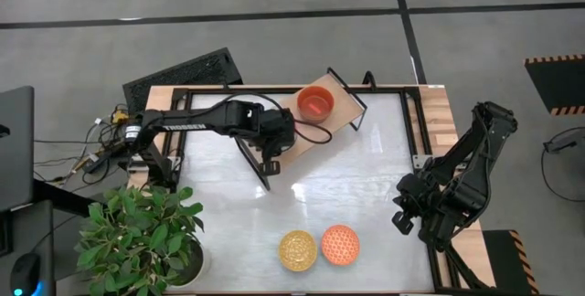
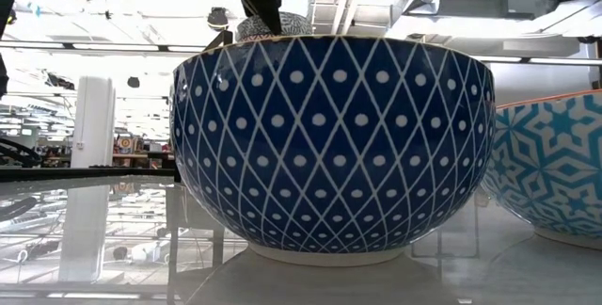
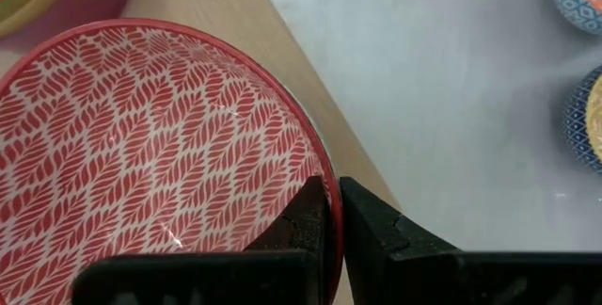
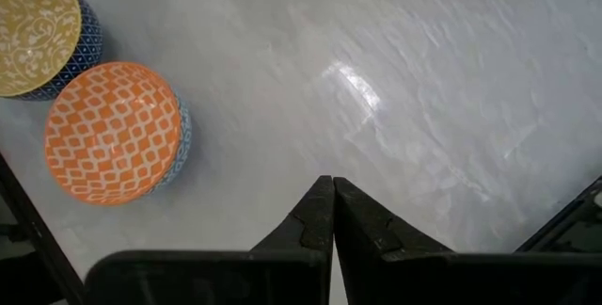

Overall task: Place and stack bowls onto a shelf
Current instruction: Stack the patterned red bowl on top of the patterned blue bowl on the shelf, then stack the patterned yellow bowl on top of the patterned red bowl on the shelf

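A pink-red bowl with a white leaf pattern [image 3: 141, 154] hangs over the light-wood shelf [image 3: 235, 13], with my left gripper [image 3: 334, 187] shut on its rim. In the high view that gripper [image 1: 279, 136] sits over the shelf [image 1: 343, 109], which lies slantwise at the table's far middle and carries a red-orange bowl [image 1: 315, 102]. A yellow bowl [image 1: 298, 250] and an orange patterned bowl [image 1: 339, 245] stand on the table near its front edge. My right gripper [image 1: 402, 218] is shut over the right side of the table, holding nothing. My left gripper pinches the pink-red bowl's rim [image 3: 324, 168], one finger inside the bowl and one outside its wall. The fingers come slanting down from above. The bowl sits open side up over the shelf board; whether its base rests on the board I cannot tell.
A potted plant [image 1: 137, 232] stands at the near left corner. A black slab [image 1: 183, 77] lies beyond the far edge. Black frame rails [image 1: 411, 122] run along the table's right side. Bare white tabletop [image 1: 347, 186] lies between the shelf and the two front bowls.
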You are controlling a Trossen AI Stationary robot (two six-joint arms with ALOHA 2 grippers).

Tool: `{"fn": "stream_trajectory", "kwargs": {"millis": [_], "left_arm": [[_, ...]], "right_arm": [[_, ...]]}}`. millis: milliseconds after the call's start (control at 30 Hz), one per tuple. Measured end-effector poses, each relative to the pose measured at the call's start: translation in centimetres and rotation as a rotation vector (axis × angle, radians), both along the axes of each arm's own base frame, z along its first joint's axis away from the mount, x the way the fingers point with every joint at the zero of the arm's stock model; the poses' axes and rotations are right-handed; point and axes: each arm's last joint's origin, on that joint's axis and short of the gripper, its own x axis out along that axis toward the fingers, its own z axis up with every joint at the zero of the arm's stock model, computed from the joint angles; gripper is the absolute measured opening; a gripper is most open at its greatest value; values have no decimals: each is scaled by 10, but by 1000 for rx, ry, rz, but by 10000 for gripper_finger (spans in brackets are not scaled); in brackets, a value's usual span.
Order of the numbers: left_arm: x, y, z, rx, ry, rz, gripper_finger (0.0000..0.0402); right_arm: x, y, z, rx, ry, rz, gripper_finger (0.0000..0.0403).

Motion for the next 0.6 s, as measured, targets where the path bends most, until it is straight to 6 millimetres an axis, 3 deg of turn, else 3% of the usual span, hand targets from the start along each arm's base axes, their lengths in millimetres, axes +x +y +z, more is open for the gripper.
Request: {"fn": "stream_trajectory", "kwargs": {"millis": [233,600], "left_arm": [[-1,0,0,9,8,-13,26],[-3,-1,3,15,29,-25,136]], "right_arm": [[0,0,0,2,-1,-1,33],[0,0,0,2,-1,-2,33]]}}
